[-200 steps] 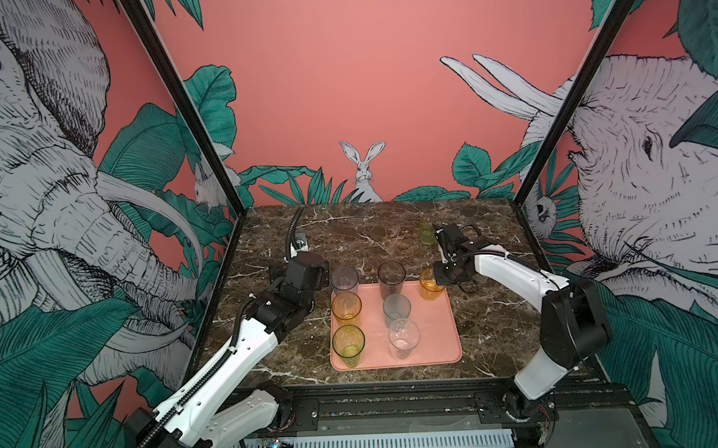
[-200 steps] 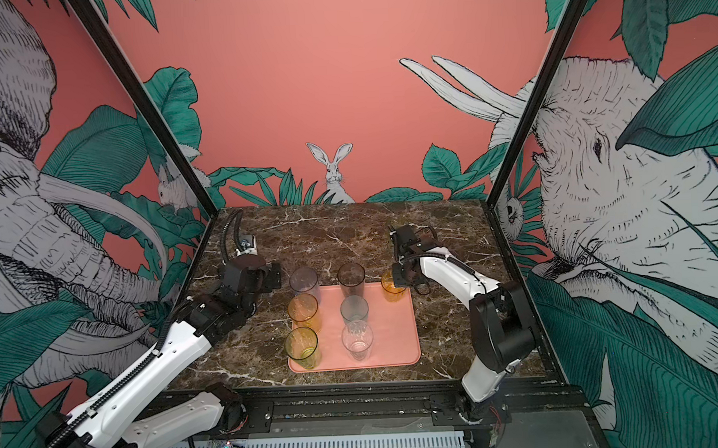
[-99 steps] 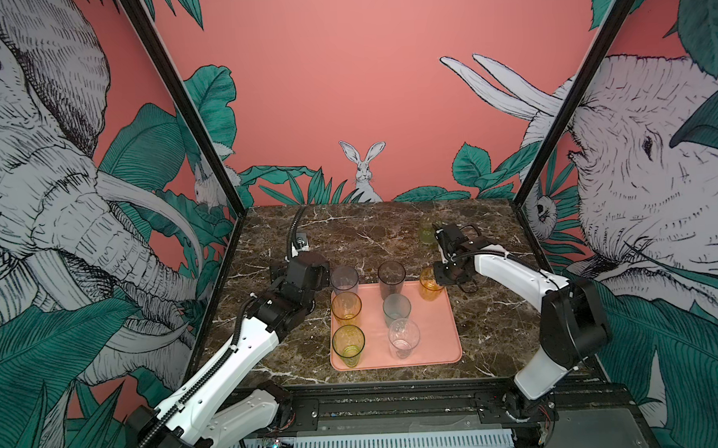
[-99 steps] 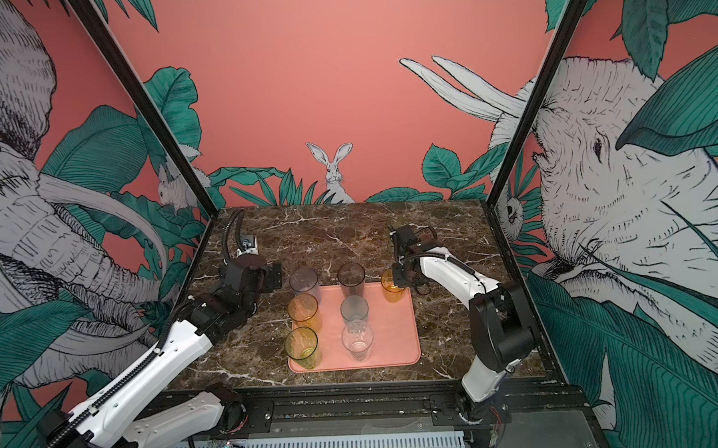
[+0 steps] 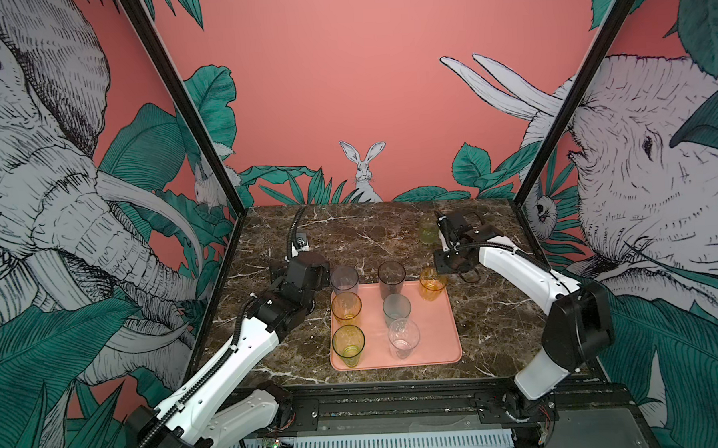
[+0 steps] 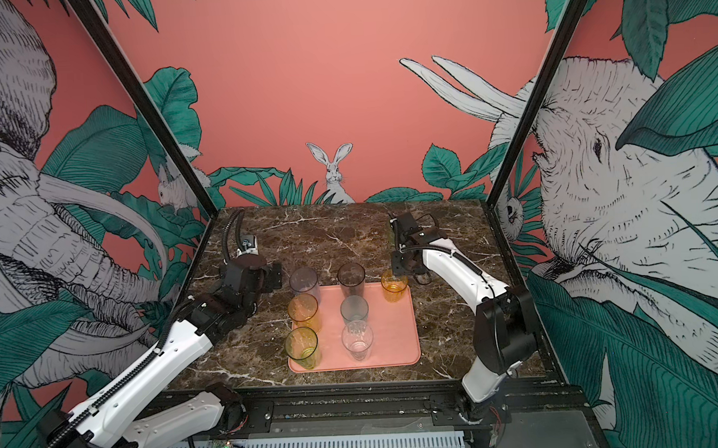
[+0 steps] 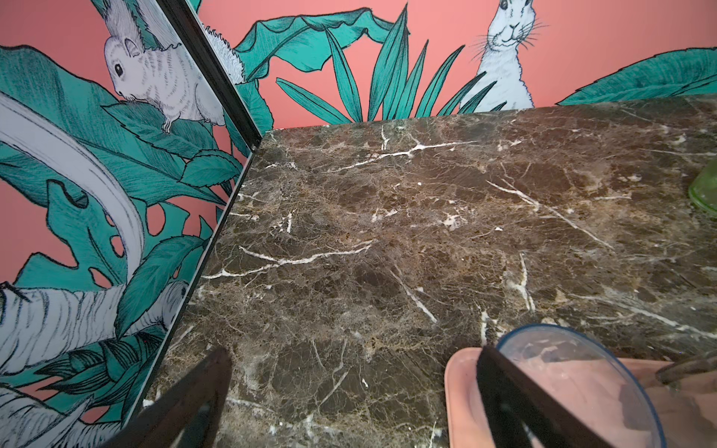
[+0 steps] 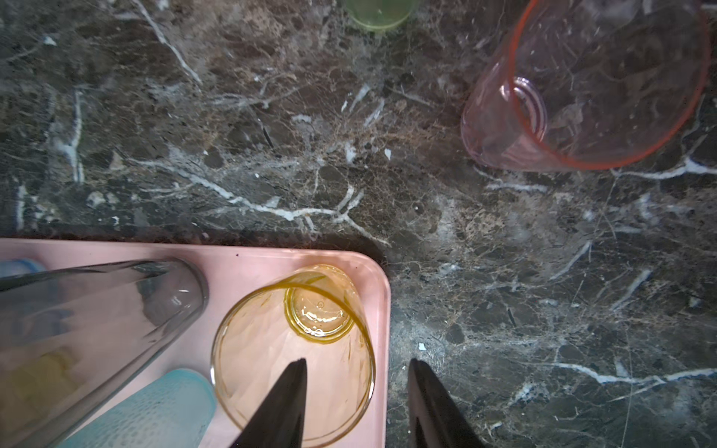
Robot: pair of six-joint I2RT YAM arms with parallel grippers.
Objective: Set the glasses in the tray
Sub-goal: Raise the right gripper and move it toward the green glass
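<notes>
The left arm (image 5: pixel 246 350) and right arm (image 5: pixel 513 268) match in their glossy white shells and blocky black joints, with a ribbed black conduit (image 5: pixel 293 233) on the left and a thin black cable (image 6: pixel 463 263) on the right, while the left gripper (image 7: pixel 353 351) and right gripper (image 8: pixel 357 361) end in flat, tapering black fingers (image 8: pixel 279 411).

Fingers spread wide, the left gripper (image 7: pixel 353 351) hangs high over a marble worktop (image 7: pixel 388 232)

Its 2 dark fingers (image 7: pixel 186 391) frame bare brown stone. The one nearer the pink tray (image 7: pixel 459 391) crosses in front of a clear, blue-rimmed tumbler (image 7: pixel 574 372) standing upright in the tray's corner. A darker glass rim (image 7: pixel 683 368) shows just beside it at the frame edge. A green glass (image 7: pixel 704 190) stands well apart on the stone, and a painted rabbit (image 7: pixel 508 50) and leaves cover the walls behind.
</notes>
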